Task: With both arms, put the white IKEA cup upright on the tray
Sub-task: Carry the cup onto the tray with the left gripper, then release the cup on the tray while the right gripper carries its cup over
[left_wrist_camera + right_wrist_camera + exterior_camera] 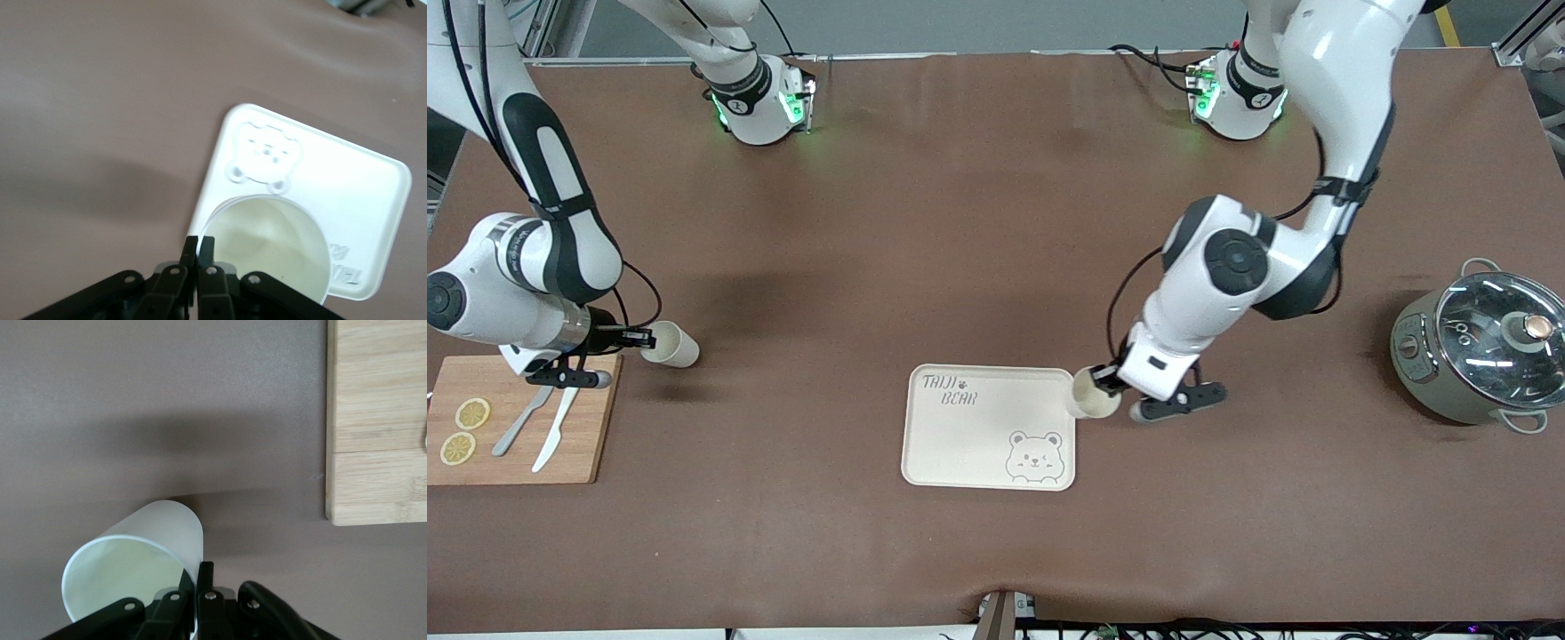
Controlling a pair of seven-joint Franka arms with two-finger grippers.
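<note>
— Where are the cups found?

— One cup [1094, 396] is pinched by its rim in the clenched left gripper [1104, 380], over the tray's [960, 444] edge toward the left arm's end of the desk [996, 249]. A second cup [669, 344] is clamped at its rim by the right gripper [633, 338], tilted, beside the cutting board [578, 444].

— What else is seen?

— Lemon slices [464, 431] and two knives [556, 430] are laid on the board; a lidded pot [1476, 351] is stood at the left arm's end.
</note>
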